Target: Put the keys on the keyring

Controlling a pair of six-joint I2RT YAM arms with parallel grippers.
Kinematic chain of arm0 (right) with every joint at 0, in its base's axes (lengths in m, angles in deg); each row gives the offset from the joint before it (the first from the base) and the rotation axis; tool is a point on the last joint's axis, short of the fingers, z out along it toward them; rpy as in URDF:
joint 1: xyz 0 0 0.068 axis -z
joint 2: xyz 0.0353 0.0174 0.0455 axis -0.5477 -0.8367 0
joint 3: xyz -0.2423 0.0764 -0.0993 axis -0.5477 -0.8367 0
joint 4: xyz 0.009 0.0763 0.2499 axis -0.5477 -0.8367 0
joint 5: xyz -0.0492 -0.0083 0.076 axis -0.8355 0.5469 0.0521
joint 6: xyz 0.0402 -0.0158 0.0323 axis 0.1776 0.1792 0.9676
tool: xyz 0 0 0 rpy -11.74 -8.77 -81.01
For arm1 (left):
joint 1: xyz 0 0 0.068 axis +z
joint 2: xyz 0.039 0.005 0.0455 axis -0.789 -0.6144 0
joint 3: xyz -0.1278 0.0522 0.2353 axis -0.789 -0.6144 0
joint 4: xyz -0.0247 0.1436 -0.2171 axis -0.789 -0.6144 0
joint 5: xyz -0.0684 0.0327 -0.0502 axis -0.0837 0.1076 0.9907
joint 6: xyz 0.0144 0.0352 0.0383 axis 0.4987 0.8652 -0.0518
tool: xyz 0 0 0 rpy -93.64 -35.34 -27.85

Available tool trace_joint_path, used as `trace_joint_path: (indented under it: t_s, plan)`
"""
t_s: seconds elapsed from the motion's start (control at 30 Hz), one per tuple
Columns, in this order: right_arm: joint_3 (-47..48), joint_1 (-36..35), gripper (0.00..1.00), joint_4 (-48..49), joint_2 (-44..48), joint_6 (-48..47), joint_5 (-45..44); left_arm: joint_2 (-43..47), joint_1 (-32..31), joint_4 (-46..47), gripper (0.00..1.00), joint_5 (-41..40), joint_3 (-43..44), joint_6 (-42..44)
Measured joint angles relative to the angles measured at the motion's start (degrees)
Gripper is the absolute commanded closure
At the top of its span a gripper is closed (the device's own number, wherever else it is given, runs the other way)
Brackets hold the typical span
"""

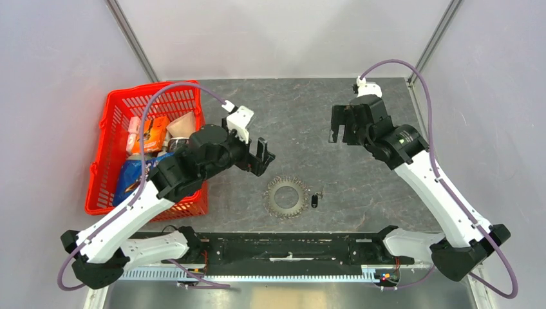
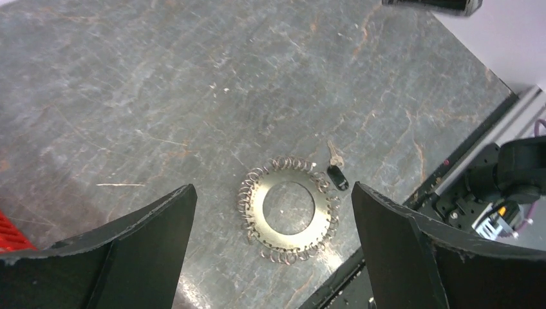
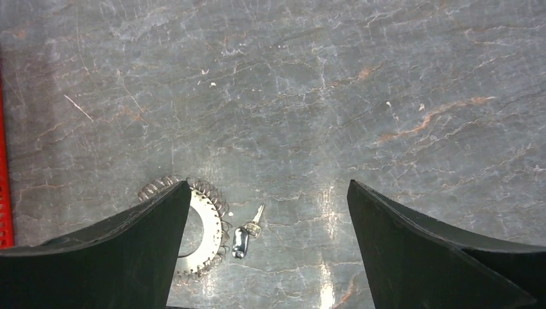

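Only the overhead view took in the whole red basket (image 1: 108, 132) of packets at the desk's (image 1: 360, 187) left edge. The wrist views alone resolved the keys (image 2: 336, 175), black head and thin metal bit, lying just beside the keyring (image 2: 255, 209). The left end effector (image 1: 265, 154) and the right end effector (image 1: 341, 133) hung above the desk, fingers spread wide, holding nothing.

No legible text, print on packages (image 1: 152, 136) in red basket (image 1: 98, 168) too small to read
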Motion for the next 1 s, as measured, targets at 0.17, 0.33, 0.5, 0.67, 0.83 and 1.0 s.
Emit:
trace_joint_path:
  t_s: [0.17,0.33,0.5,0.67,0.83,1.0]
  plan:
    - [2.67,0.0,0.01,-1.79,0.46,-0.07,-0.96,-4.17,0.0,-1.11,0.06,4.98,0.39,-1.29]
    - [2.6,0.0,0.01,-4.13,1.18,-0.46,0.33,-8.72,0.0,-1.77,0.07,7.76,0.42,-3.52]
    - [-0.26,0.0,0.01,-4.63,1.16,-0.44,2.56,-11.89,0.0,-1.68,0.05,7.93,0.42,-5.66]
    - [-5.49,0.0,0.01,-4.7,1.49,-0.02,6.67,-15.37,0.0,-0.94,0.05,7.93,0.44,-8.02]
    - [-10.21,0.0,0.01,-4.13,3.1,0.98,9.9,-20.94,-0.37,-0.13,0.09,7.19,0.46,-11.34]
    - [-15.06,0.0,0.07,-2.47,5.95,2.73,15.63,-23.74,-1.18,-0.72,0.15,4.07,0.44,-14.08]
